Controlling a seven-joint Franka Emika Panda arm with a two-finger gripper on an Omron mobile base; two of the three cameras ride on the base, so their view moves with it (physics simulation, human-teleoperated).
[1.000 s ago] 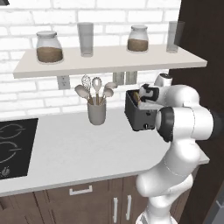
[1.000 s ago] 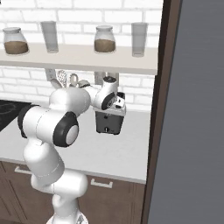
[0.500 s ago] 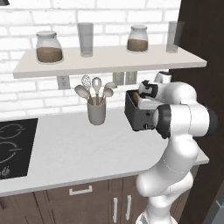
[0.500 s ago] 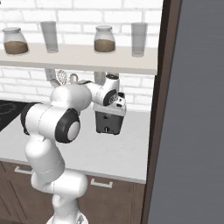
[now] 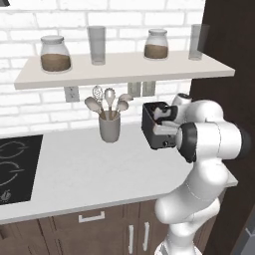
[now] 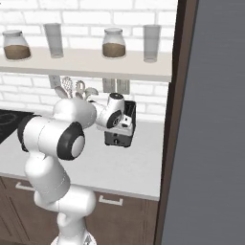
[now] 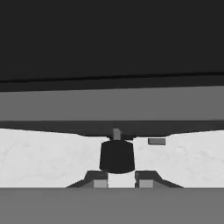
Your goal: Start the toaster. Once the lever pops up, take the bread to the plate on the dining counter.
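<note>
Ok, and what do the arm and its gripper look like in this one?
The arm is glossy white, built of rounded, bulbous links with black discs and bands at the joints. No cables or markings show. The gripper ends in two small dark grey fingers with paler square pads; its white hand body carries dark trim near the wrist.

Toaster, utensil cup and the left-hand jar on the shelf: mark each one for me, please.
toaster [image 5: 152,130], left base view, on its black left side wall.
utensil cup [image 5: 109,129], left base view, on the grey cup body.
left-hand jar [image 5: 54,55], left base view, on its glass belly.
</note>
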